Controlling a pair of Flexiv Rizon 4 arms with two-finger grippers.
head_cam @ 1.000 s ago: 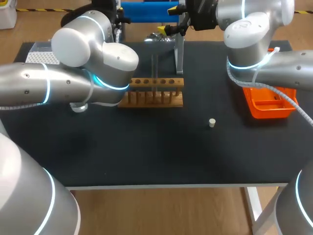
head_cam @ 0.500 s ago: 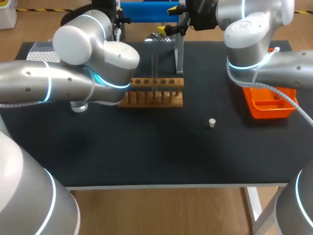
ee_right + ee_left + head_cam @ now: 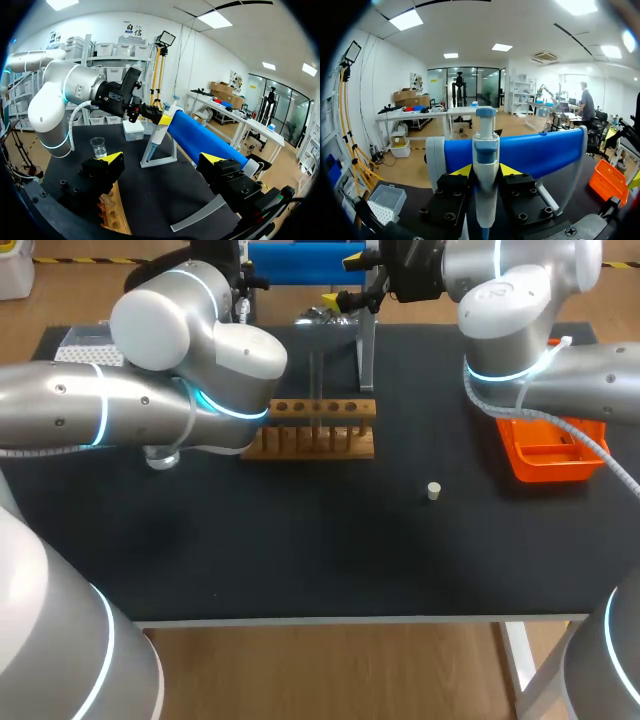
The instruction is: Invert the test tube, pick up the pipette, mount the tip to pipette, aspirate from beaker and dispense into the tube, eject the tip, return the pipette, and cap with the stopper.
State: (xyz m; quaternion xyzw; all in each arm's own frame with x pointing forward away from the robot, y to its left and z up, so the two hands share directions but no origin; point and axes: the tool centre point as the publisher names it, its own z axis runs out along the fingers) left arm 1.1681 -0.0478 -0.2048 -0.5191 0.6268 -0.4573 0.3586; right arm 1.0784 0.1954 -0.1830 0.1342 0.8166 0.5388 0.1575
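Head camera: high behind robot, looking down on whole tabletop (image 3: 300, 560). Left wrist camera: very near pipette (image 3: 485, 165), facing level past tabletop's far edge. Right wrist camera: farther back, looking across tabletop at same pipette; rack (image 3: 315, 428) shared with head view.

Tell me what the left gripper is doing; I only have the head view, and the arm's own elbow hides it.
Observer: In the left wrist view, the left gripper is shut on the pipette, with a yellow tip on each side of its body.
Operator: Is it off the stand?
Observer: The right wrist view shows the pipette's lower end right at the stand. I cannot tell whether it is clear of it.
Operator: And the right gripper?
Observer: The right gripper is open, with nothing between its fingers.
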